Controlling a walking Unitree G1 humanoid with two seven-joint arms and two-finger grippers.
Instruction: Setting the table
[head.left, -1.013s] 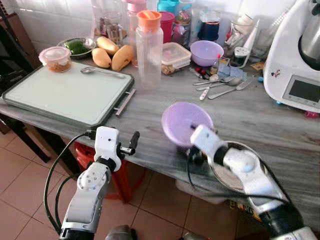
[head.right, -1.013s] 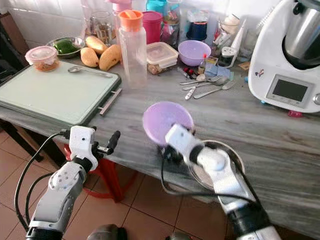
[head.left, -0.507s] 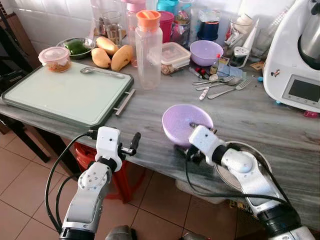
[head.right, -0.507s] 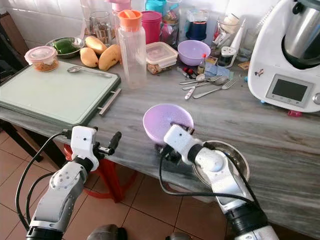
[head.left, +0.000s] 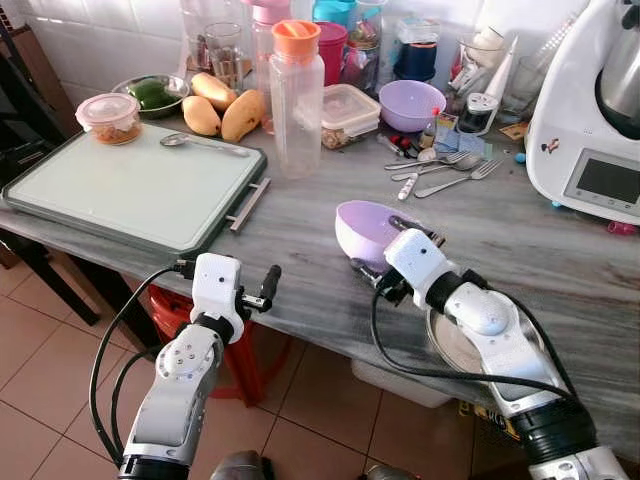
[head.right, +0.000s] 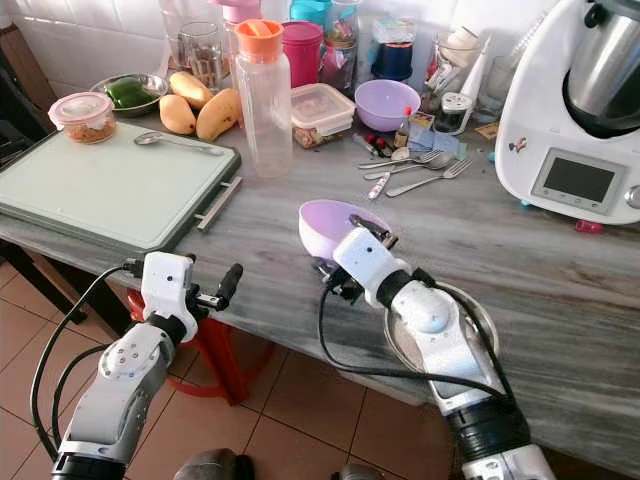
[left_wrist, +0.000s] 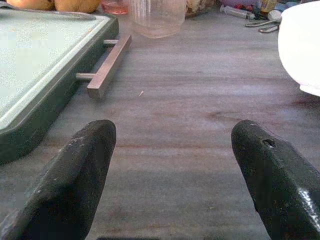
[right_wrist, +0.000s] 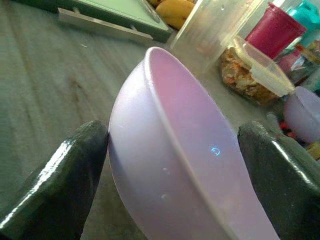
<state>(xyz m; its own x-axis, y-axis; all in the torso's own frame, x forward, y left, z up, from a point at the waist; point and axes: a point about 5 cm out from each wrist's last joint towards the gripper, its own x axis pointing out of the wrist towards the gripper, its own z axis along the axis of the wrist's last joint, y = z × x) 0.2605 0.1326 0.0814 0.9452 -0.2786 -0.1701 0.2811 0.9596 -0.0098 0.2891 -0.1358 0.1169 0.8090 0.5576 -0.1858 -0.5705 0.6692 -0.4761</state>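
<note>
We see the right tool (head.left: 398, 236) clamped on the rim of a lilac bowl (head.left: 366, 228), which sits near the front edge of the grey bench (head.left: 300, 215), tilted with its opening up and to the right. In the right wrist view the two black fingers (right_wrist: 55, 175) flank the bowl. At about five o'clock from the bowl, under the right arm, lies a steel plate (head.left: 450, 345). Our left tool (left_wrist: 172, 165) hovers at the bench's front edge, its fingers apart and holding nothing, at about nine o'clock from the bowl. The green-rimmed tray (head.left: 130, 185) lies at its eleven o'clock.
</note>
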